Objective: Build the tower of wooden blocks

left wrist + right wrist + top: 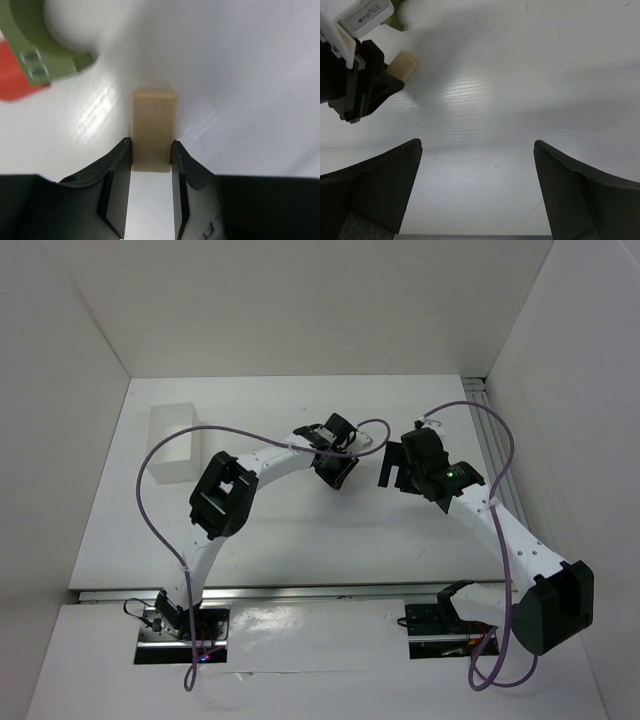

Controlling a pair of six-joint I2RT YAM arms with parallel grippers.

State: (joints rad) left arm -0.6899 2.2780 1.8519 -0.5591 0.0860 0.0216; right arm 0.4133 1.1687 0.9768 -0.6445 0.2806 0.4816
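A pale tan wooden block [153, 120] lies on the white table, and my left gripper [152, 146] has both jaws pressed against the sides of its near end. Beyond it to the left, a dark green arched block [35, 40] rests against a red block [15, 82]. In the right wrist view the same tan block [404, 66] pokes out of the left gripper's fingers [370, 92], with a sliver of the green block [396, 20] behind. My right gripper [477, 150] is open over bare table, with nothing between its fingers. From above, the left gripper [335, 474] and right gripper [392, 466] sit close together mid-table.
A white rectangular box [183, 442] stands at the back left of the table. White walls enclose the table on the left, back and right. A purple cable loops over each arm.
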